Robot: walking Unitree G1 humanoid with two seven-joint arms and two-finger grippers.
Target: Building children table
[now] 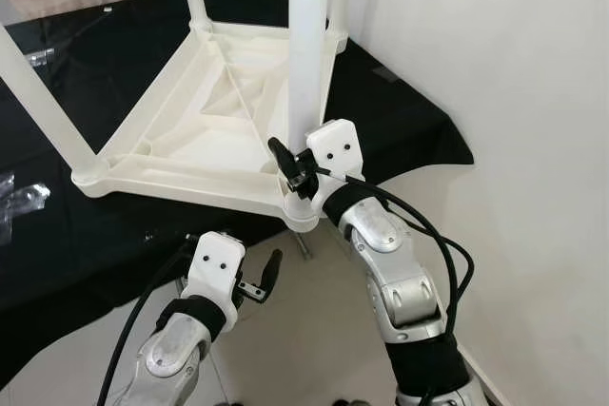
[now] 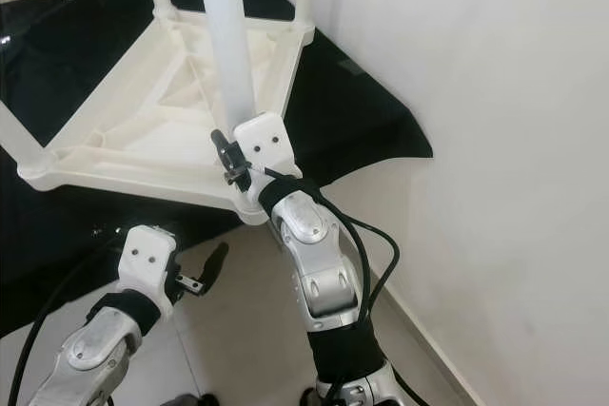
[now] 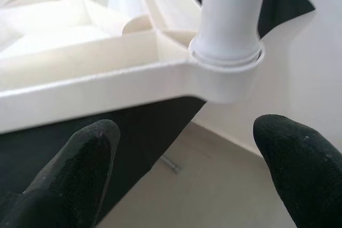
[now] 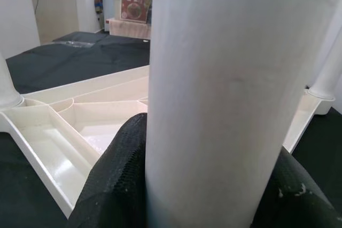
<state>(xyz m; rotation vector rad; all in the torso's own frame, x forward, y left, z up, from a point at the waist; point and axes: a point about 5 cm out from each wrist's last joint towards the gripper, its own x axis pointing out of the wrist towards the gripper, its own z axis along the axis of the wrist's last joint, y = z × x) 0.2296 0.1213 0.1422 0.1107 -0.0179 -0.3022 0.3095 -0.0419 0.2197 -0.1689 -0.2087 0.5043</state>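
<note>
- The white plastic children's table (image 1: pixel 205 130) lies upside down on a black cloth (image 1: pixel 86 235) spread over a table, ribbed underside up, so the corner sockets face upward to take the legs.
- Its near corner (image 1: pixel 303 211) juts past the cloth's edge over bare tile, close to the white wall (image 1: pixel 514 92).
- The right tool (image 1: pixel 297 170) is closed around the white leg (image 1: pixel 306 45) low down, just above that near-corner socket; the right wrist view shows a black finger (image 4: pixel 115 180) pressed on each side of the tube. I judge this grip is there to steady or press the leg home in its socket.
- The left tool (image 1: pixel 262 282) hangs just below and before the same corner, fingers spread wide and holding nothing, probably waiting to brace the frame.
- In the left wrist view the leg sits inside the socket collar (image 3: pixel 227 60), but whether it is fully seated cannot be told.
- Other legs stand at the left corner (image 1: pixel 38 92) and far corners; all are cut off at the top.
- Small clear items (image 1: pixel 19 202) near the cloth's left edge are too blurred to name.
</note>
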